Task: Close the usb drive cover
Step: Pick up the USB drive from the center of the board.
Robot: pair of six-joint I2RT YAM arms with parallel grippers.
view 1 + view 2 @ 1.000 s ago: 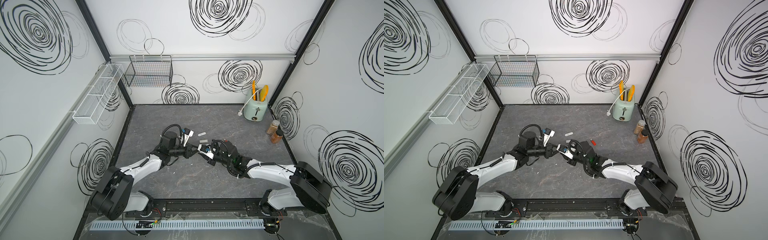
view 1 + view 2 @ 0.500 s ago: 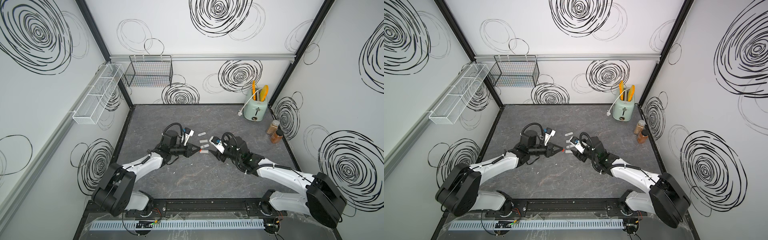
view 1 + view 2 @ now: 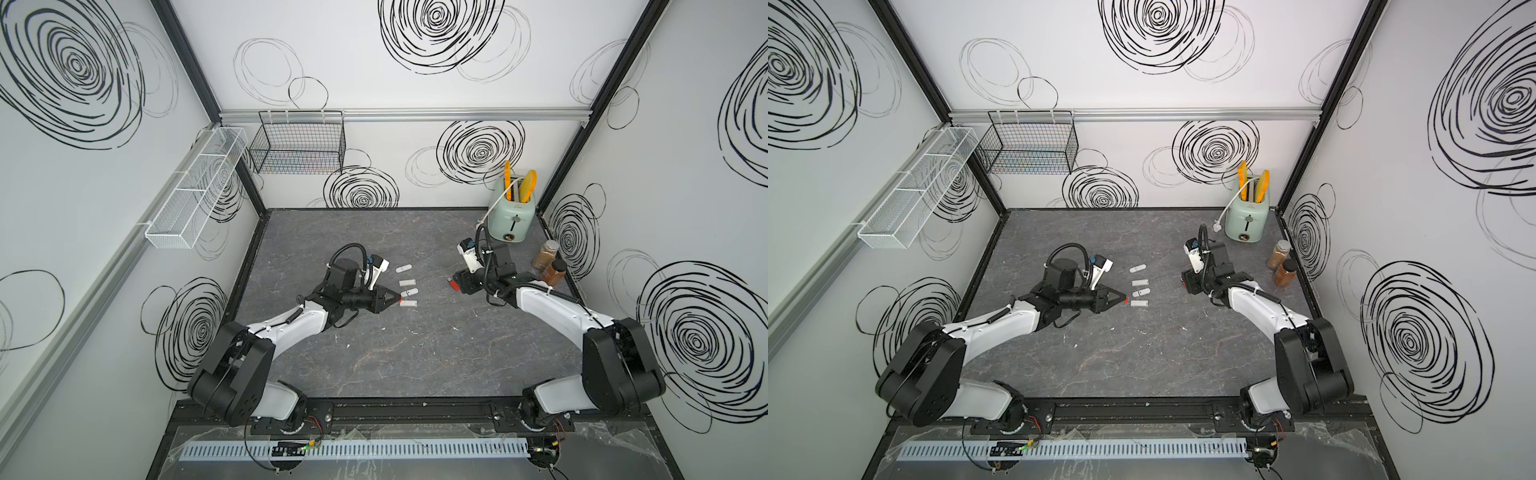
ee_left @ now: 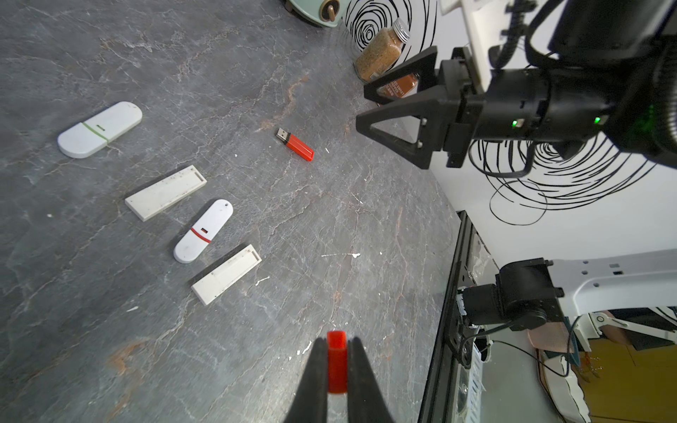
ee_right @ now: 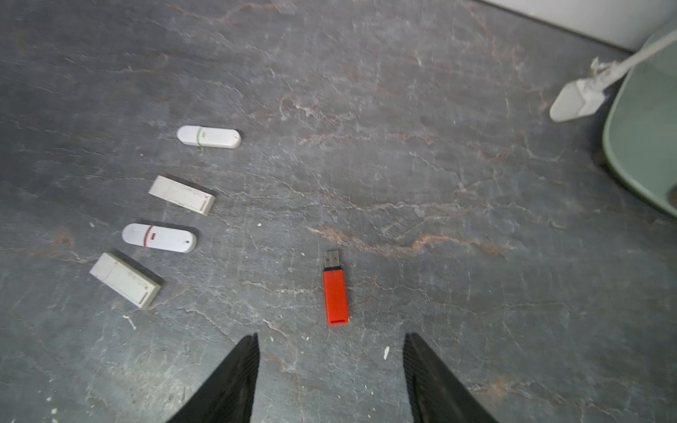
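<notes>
The left hand point(image 4: 337, 342) is clamped on the red cap point(image 4: 337, 366), which sticks out a little past the fingertips. This hand hangs just beside the row of four white drives point(image 4: 165, 192), at the end of the row nearest to the arms' bases. The red drive point(image 5: 335, 296) lies flat on the surface point(image 5: 439, 146), well apart from the row, and its metal plug is bare. The right hand point(image 5: 329, 335) is beyond the drive, on the side away from the row. Its fingers are apart and hold nothing, and they do not touch the drive.
</notes>
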